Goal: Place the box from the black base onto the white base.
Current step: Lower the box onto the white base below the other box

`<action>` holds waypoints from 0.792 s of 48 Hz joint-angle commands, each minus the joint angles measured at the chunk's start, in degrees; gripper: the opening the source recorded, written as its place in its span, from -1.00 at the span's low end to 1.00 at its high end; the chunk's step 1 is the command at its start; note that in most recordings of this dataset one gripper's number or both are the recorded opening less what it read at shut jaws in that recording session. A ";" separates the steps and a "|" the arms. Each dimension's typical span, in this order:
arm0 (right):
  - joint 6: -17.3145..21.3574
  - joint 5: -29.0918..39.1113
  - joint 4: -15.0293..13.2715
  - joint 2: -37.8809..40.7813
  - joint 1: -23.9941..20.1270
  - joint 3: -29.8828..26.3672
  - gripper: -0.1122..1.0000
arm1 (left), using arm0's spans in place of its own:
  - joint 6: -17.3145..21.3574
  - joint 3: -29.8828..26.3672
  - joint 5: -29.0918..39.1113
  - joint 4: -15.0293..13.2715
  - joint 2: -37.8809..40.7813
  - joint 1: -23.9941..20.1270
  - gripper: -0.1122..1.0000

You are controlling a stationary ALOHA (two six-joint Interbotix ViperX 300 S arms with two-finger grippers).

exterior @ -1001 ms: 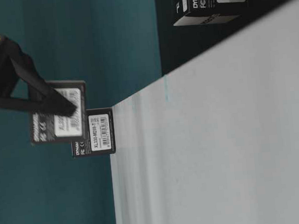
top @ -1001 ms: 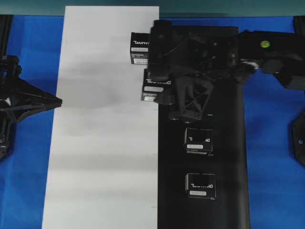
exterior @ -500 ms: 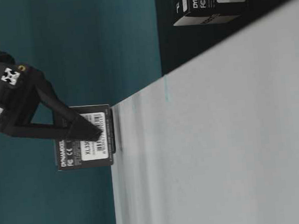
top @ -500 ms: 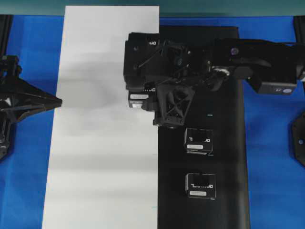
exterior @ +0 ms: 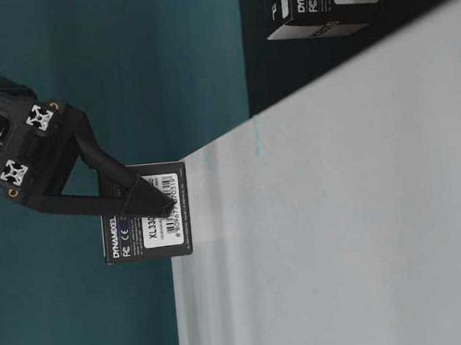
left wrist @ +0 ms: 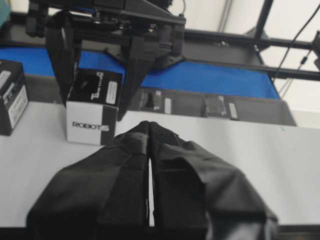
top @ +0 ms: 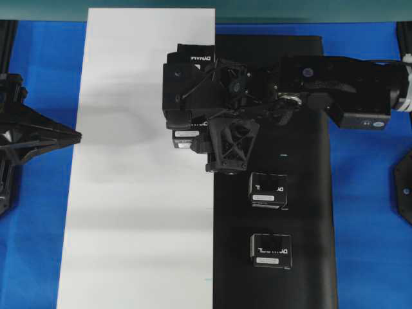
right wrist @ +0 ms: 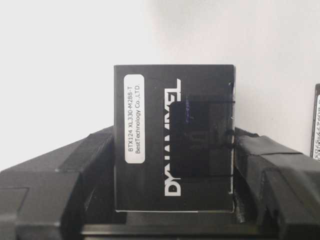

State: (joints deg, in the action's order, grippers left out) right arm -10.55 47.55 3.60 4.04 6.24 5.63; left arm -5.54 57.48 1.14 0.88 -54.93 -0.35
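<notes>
My right gripper (right wrist: 175, 165) is shut on a small black box (right wrist: 150, 150) with white lettering and a white label. It holds the box over the right edge of the white base (top: 129, 193), low against its surface; contact cannot be told. From the side the box (exterior: 147, 234) sits between the fingers (exterior: 140, 198). Another box (top: 196, 55) stands on the white base just behind it. Two boxes (top: 268, 190) (top: 271, 250) remain on the black base (top: 309, 212). My left gripper (left wrist: 149, 126) is shut and empty, at the white base's left edge (top: 74, 136).
The right arm (top: 335, 74) stretches across the top of the black base. Blue table (top: 367, 212) surrounds both boards. A black frame part (top: 405, 190) sits at the far right edge.
The right gripper has carried the box leftward from the seam between the boards onto the white base and brought it lower. The left arm has not moved.
</notes>
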 commanded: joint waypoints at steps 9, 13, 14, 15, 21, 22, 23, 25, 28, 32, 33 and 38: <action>-0.09 -0.18 -0.09 0.79 -0.26 -0.09 0.23 | 0.09 -1.67 -0.26 0.18 0.18 0.09 -0.82; 0.35 -0.18 -0.09 0.88 -0.26 0.09 0.21 | 0.09 -1.67 -0.26 0.18 0.18 0.00 -0.82; 0.44 -0.18 -0.09 0.88 -0.18 0.09 0.21 | 0.09 -1.76 -0.26 0.18 0.26 0.00 -0.82; 0.44 -0.18 -0.09 0.88 -0.18 0.18 0.25 | 0.09 -1.67 -0.18 0.18 0.18 0.00 -0.82; 0.26 -0.44 -0.09 0.79 -0.09 0.79 0.74 | 0.09 -1.67 -0.18 0.18 0.18 0.09 -0.82; 0.00 -0.44 -0.09 0.79 -0.09 0.97 0.81 | 0.09 -1.67 -0.18 0.18 0.26 0.00 -0.82; 0.09 -0.62 -0.09 0.88 -0.09 0.97 0.89 | 0.09 -1.67 -0.26 0.18 0.26 0.09 -0.82; 0.35 -0.62 -0.09 0.79 0.00 0.97 0.97 | 0.00 -1.67 -0.26 0.18 0.26 0.09 -0.82; 0.44 -0.70 -0.09 0.79 0.00 0.97 1.00 | 0.00 -1.67 -0.26 0.18 0.26 0.09 -0.82; 0.70 -0.88 -0.09 0.70 0.00 0.97 1.00 | 0.00 -1.76 -0.18 0.18 0.18 0.09 -0.82; 0.79 -0.88 -0.09 0.70 0.00 0.97 0.99 | 0.00 -1.67 -0.18 0.18 0.18 0.09 -0.82; 1.49 -0.88 -0.09 0.62 0.09 1.05 1.00 | 0.00 -1.67 -0.18 0.18 0.18 0.09 -0.82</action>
State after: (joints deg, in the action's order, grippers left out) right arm -9.40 47.11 3.60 4.31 6.42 6.77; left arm -5.54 57.39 1.23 0.97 -54.93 -0.35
